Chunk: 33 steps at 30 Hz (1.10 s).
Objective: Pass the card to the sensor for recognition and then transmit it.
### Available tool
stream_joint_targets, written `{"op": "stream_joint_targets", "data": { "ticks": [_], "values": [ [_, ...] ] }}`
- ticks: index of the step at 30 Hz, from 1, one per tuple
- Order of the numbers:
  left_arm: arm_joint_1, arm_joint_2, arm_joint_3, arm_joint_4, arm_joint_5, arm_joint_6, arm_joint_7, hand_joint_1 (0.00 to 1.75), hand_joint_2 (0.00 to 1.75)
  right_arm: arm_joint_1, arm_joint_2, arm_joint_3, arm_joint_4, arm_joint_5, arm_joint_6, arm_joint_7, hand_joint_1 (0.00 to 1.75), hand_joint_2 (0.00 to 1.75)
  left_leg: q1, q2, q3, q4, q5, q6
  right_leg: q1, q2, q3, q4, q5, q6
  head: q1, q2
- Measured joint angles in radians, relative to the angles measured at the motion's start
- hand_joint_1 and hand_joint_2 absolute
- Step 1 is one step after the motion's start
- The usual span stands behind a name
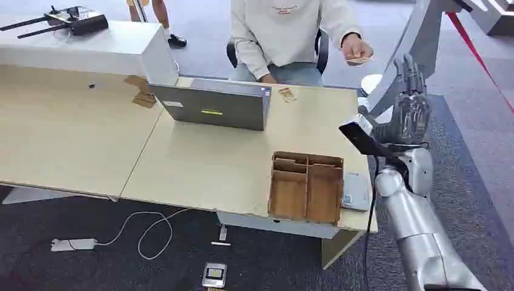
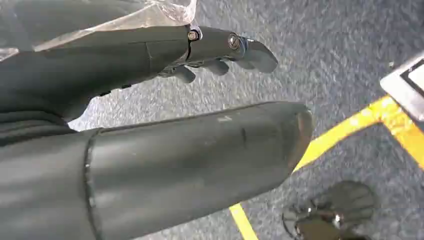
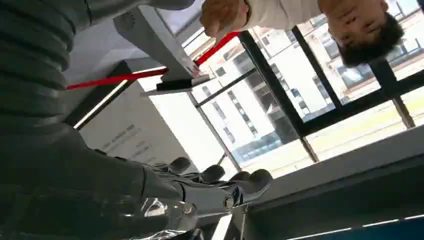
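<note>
My right hand (image 1: 411,103) is raised beside the table's right end, fingers straight and apart, holding nothing; its fingers (image 3: 235,182) stretch out empty in the right wrist view. Across the table sits a person whose hand (image 1: 356,48) grips a small tan card (image 1: 359,60) just beyond my right hand. Another small card (image 1: 287,94) lies on the table near the person. A flat grey sensor (image 1: 356,191) lies at the table's front right, next to a wooden tray (image 1: 288,197). My left hand (image 2: 165,50) hangs over the floor, fingers extended and empty.
A grey laptop (image 1: 212,108) stands at mid table. A white box (image 1: 91,45) at the back left carries a black controller (image 1: 73,21). On the floor below lie a power strip with cable (image 1: 73,244) and a small device (image 1: 214,274).
</note>
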Motion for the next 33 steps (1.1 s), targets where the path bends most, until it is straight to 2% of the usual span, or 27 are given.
{"op": "stream_joint_targets", "data": {
  "ticks": [5, 9, 33],
  "values": [
    [0.008, -0.004, -0.013, 0.000, 0.004, 0.038, -0.014, 0.00, 0.00, -0.035, 0.030, 0.072, 0.025, 0.099, 0.014, 0.045, 0.00, 1.75, 0.000, 0.000, -0.001, 0.000, 0.000, 0.000, 0.000, 0.000, -0.001, 0.000, 0.000, 0.000, 0.000, 0.000],
    [0.003, -0.005, -0.026, 0.000, -0.008, 0.043, -0.003, 0.00, 0.00, -0.071, 0.044, 0.099, 0.075, 0.113, 0.015, 0.071, 0.00, 1.75, 0.000, -0.001, -0.001, 0.000, 0.000, 0.000, 0.000, 0.000, -0.001, 0.000, 0.000, 0.000, 0.000, 0.000],
    [-0.032, -0.016, -0.080, 0.000, -0.042, 0.050, 0.048, 0.00, 0.00, -0.143, 0.053, 0.104, 0.324, 0.107, 0.037, 0.098, 0.00, 1.75, 0.000, 0.000, -0.001, 0.000, 0.000, 0.000, 0.000, 0.000, -0.002, 0.000, 0.000, 0.000, 0.000, 0.000]
  ]
}}
